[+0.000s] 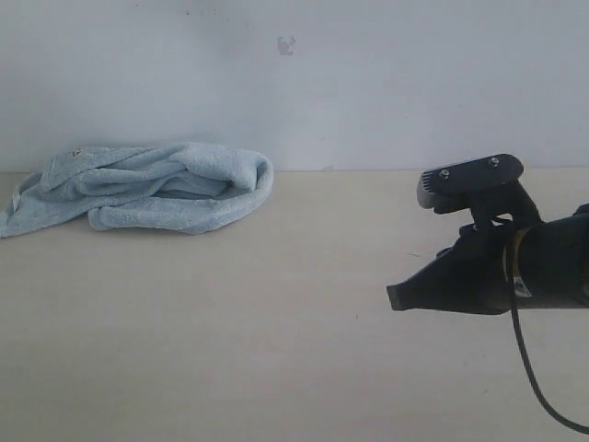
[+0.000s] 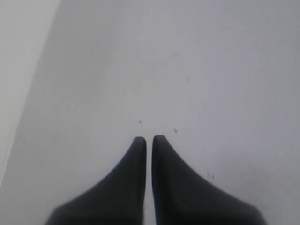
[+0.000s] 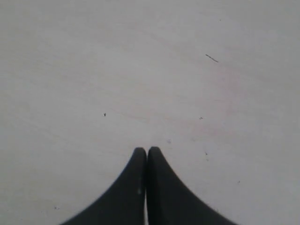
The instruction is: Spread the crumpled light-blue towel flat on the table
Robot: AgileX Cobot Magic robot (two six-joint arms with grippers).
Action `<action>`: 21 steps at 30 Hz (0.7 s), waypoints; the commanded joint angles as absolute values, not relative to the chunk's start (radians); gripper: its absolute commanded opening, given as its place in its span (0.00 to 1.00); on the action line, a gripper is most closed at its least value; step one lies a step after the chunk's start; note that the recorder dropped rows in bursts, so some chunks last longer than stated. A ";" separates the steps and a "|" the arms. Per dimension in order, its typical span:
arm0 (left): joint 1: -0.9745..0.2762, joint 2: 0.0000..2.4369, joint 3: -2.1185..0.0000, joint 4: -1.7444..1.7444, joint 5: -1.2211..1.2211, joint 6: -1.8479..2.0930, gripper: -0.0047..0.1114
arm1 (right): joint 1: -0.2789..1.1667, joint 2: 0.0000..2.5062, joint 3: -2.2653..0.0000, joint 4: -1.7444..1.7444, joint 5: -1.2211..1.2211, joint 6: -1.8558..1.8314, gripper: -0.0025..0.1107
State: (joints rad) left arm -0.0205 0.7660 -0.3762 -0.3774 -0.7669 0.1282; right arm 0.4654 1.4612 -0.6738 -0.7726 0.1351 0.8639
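backdrop: pale grey wall [image 1: 368, 83] behind a wide beige worktop [image 1: 230, 322]; a small dark mark [image 1: 286, 44] sits high on the wall, too blurred to identify.
towel, place: the light-blue towel [image 1: 156, 189] lies crumpled in a rolled heap at the back left of the worktop, close to the wall and well apart from the one arm in view.
towel, cut off: its left end runs to the frame edge, so its full extent cannot be judged; the inner folds are hidden under the top roll.
towel, unclear: a pale speck near the top of the heap is too small to make out.
right fingers, exterior view: the right fingers [image 1: 433, 285] point left over the right side of the worktop; the arm behind them is cut by the frame edge, and a black cable [image 1: 529, 368] loops down from it.
right fingers, state: side-on they read as one dark wedge; only the right wrist view shows the tips pressed together, holding nothing, bare worktop beyond.
left fingers: the left fingers [image 2: 136, 159] are seen only in the left wrist view; narrow, a thin slit between the tips, holding nothing.
left wrist view, unclear: beyond them is a plain grey surface [image 2: 211, 70] with a few specks; whether it is worktop or wall cannot be told.
towel, views: only the exterior view shows it.
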 commanded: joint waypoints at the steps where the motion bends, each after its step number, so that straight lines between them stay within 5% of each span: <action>1: -0.020 1.316 -0.645 -0.086 -0.835 0.187 0.08 | 0.460 1.459 -0.668 -0.772 0.146 0.850 0.02; 4: -0.022 1.642 -0.922 0.063 -0.721 0.214 0.08 | 0.460 1.459 -0.668 -0.772 0.195 0.850 0.02; 11: -0.059 2.000 -1.469 0.144 0.326 0.178 0.08 | 0.460 1.459 -0.668 -0.774 0.222 0.848 0.02; 18: -0.069 2.182 -1.762 0.073 0.596 0.364 0.08 | 0.460 1.459 -0.668 -0.774 0.145 0.848 0.02; 19: -0.112 2.317 -1.770 -0.089 0.639 0.910 0.40 | 0.460 1.459 -0.668 -0.772 0.159 0.846 0.02; 21: -0.116 2.325 -1.770 -0.093 0.606 0.908 0.47 | 0.460 1.459 -0.668 -0.772 0.159 0.846 0.02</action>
State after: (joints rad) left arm -0.1052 2.3214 -1.7658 -0.0695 0.6521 0.9016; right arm 0.4654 1.4612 -0.6677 -0.7726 0.1533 0.8496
